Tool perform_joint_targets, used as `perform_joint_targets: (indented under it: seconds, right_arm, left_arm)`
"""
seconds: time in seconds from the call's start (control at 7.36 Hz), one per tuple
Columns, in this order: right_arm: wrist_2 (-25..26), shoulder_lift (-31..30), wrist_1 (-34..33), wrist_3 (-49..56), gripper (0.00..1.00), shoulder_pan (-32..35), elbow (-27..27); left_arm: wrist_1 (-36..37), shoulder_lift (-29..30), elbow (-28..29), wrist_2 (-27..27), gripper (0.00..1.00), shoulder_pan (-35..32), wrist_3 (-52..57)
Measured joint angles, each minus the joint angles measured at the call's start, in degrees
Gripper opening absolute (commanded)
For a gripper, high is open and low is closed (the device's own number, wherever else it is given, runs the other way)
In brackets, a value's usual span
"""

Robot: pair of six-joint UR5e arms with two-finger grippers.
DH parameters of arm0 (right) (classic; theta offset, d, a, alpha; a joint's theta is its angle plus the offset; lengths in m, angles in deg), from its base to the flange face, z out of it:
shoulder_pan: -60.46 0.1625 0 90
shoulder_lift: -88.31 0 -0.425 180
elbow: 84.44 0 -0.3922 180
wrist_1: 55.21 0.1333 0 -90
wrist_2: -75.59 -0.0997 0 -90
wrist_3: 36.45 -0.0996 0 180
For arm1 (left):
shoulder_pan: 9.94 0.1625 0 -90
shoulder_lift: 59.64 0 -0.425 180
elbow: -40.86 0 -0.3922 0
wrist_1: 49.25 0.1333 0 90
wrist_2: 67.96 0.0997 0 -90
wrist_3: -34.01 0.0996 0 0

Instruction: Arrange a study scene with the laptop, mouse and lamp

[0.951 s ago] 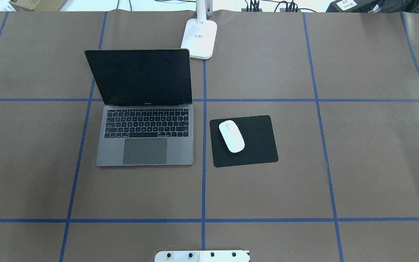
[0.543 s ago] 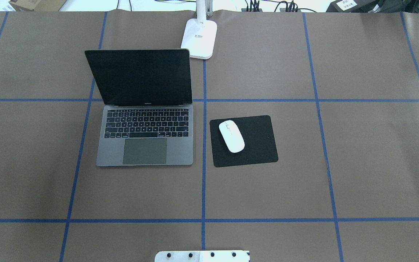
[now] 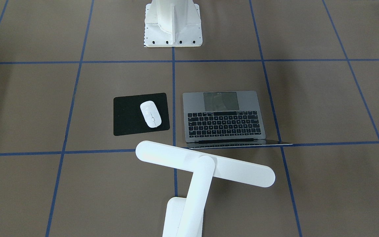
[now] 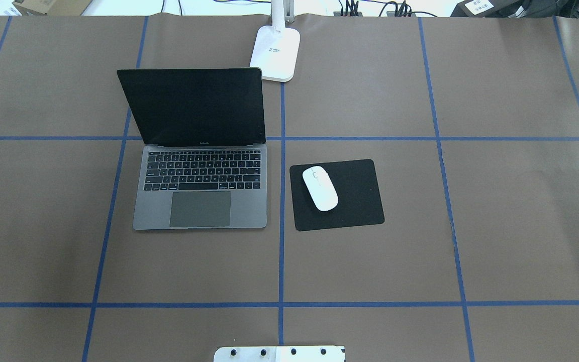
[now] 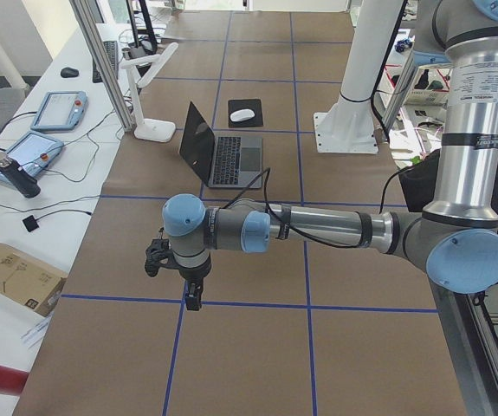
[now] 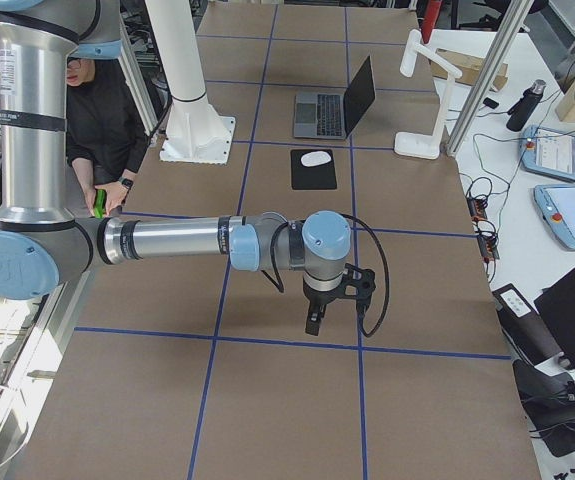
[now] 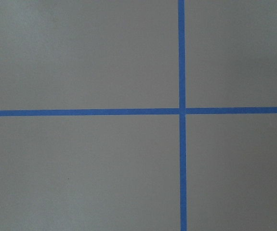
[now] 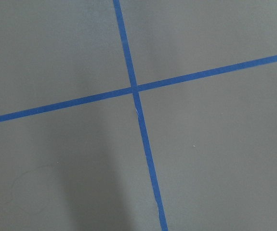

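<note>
Hovering my left gripper (image 5: pixel 193 296) and right gripper (image 6: pixel 313 322) over the table (image 5: pixel 257 364) ends, finger spread impossible to tell, I am judging the scene set, with the laptop (image 4: pixel 201 186) open, the mouse (image 4: pixel 320 188) on the black mat (image 4: pixel 360 196) beside it and the lamp (image 4: pixel 275 53) behind, so any move should be steering wide of them.

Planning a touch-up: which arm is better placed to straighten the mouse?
Probably the right arm: the mouse, on the black mat, lies right of the centre tape line, while the laptop stands between it and the left arm.
</note>
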Motion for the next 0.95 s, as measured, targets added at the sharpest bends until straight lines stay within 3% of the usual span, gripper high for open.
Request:
perform_joint_targets:
  seconds: [0.41,0.95]
  right_arm:
    - [-0.08,0.11,0.03,0.00,0.99,0.00,-0.01]
    - [-0.20,0.13,0.04,0.00,0.99,0.00,-0.02]
  left_arm:
    - [-0.04,-0.04,-1.38,-0.11,0.99,0.05,-0.16]
    - [0.00,-2.88,-4.09,-5.49,0.99,-0.02,-0.28]
